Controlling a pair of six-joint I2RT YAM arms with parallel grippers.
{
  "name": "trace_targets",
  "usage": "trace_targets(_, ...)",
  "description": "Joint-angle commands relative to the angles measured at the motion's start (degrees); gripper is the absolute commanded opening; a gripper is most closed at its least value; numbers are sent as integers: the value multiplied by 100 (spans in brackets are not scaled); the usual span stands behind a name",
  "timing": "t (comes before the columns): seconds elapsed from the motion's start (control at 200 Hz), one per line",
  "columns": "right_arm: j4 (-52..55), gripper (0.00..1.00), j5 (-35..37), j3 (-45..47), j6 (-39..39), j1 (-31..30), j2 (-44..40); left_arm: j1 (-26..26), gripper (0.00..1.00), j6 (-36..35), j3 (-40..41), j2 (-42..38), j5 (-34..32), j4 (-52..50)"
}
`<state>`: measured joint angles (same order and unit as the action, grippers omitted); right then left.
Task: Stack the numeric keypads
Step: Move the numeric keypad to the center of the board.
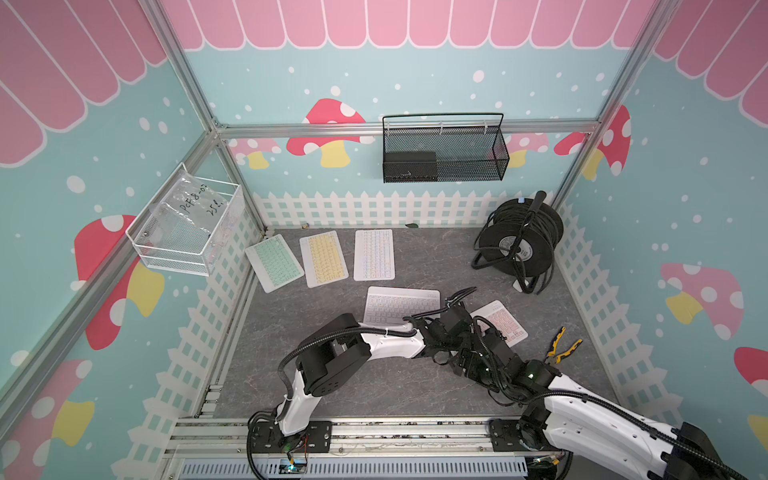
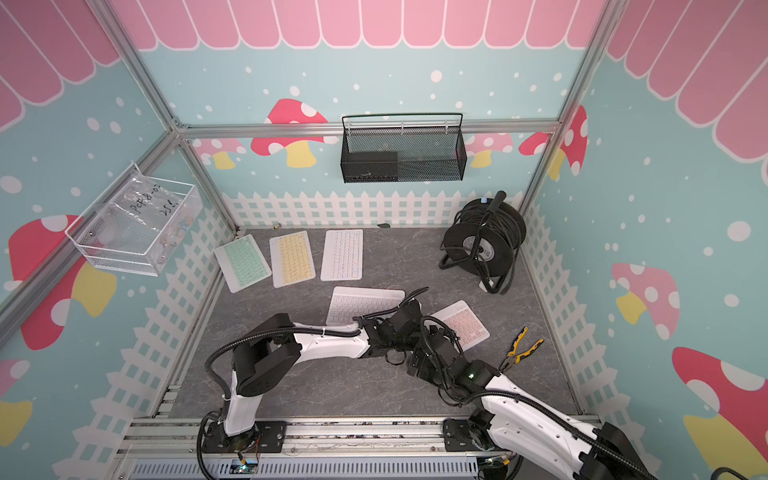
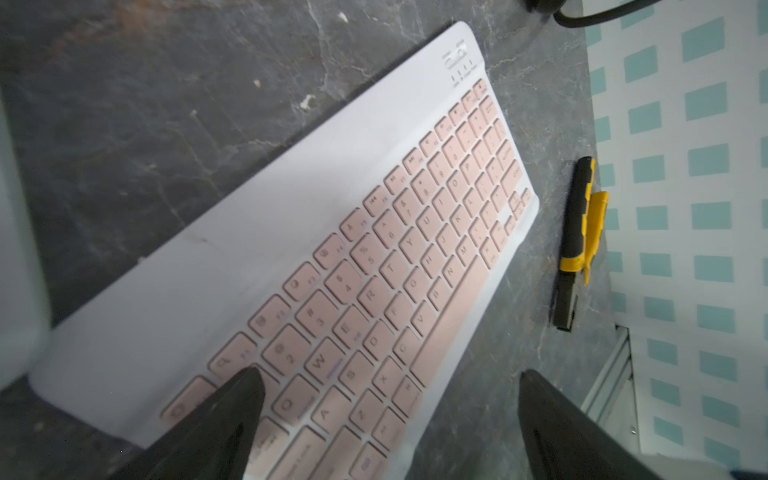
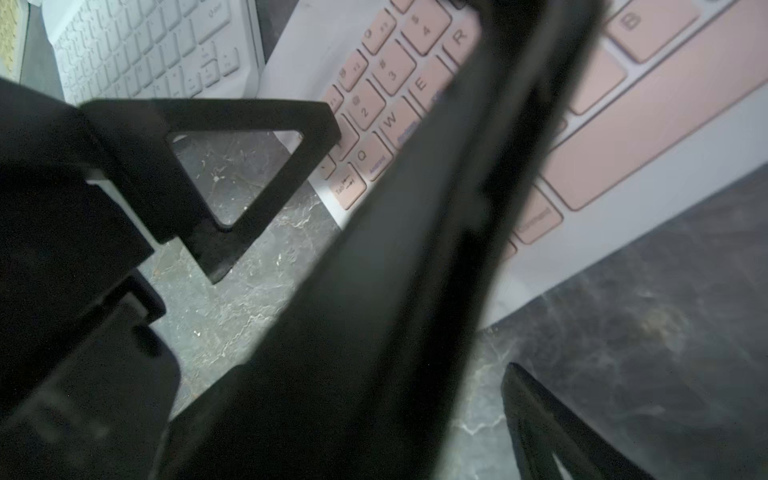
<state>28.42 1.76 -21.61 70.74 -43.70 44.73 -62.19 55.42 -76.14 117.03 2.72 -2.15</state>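
Five keyboards lie flat on the grey floor. Mint (image 1: 273,262), yellow (image 1: 323,258) and white (image 1: 374,254) sit in a back row. A pale one (image 1: 401,305) lies mid-floor, and a pink one (image 1: 505,322) lies to its right, partly under both arms. My left gripper (image 3: 390,386) is open above the pink keyboard (image 3: 332,257), one fingertip (image 3: 245,395) over its keys and the other over bare floor. My right gripper (image 4: 380,374) is open beside the same keyboard (image 4: 623,124). One of its fingers (image 4: 536,415) shows, and a black blur hides the other.
Yellow-handled pliers (image 1: 561,345) lie right of the pink keyboard, near the fence wall. A black cable reel (image 1: 517,245) stands at the back right. A black mesh basket (image 1: 444,149) and a white wire basket (image 1: 187,224) hang on the walls.
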Motion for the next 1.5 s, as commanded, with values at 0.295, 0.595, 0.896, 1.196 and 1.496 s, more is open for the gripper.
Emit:
trace_targets(0.295, 1262, 100, 2454, -1893, -1040, 319, 393, -235, 98, 908, 1213, -1540, -490, -116)
trace_targets(0.595, 578, 100, 2491, -2263, -2760, 1533, 880, 387, 99, 1822, 3106, -2910, -1192, 685)
trace_targets(0.896, -967, 99, 834, -2740, -4795, 4072, 2716, 9, 99, 1926, 3211, -3260, -1388, 52)
trace_targets(1.196, -1625, 99, -1058, -3352, -5350, 5012, 4937, -379, 99, 2474, 3519, -3005, -1659, 512)
trace_targets(1.496, -1689, 95, -1595, -3561, -5491, 4987, 5821, -433, 99, 2465, 3158, -2395, -1425, 534)
